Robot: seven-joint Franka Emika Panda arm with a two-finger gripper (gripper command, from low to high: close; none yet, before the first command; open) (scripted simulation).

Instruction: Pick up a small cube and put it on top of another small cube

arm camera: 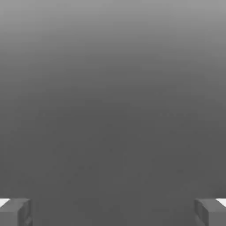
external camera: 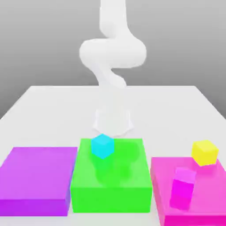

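White table (external camera: 53, 101) w/ grey backdrop; cyan cube (external camera: 102, 146) on green block (external camera: 110, 185); pincer (arm camera: 113, 212) spread wide.

No text, label, brand, number or sign can be read on any block, cube or surface.

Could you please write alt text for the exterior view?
A white robot arm rises behind three flat blocks on a white table: purple, green and pink. A cyan cube sits on the green block; a yellow cube and a magenta cube sit on the pink.
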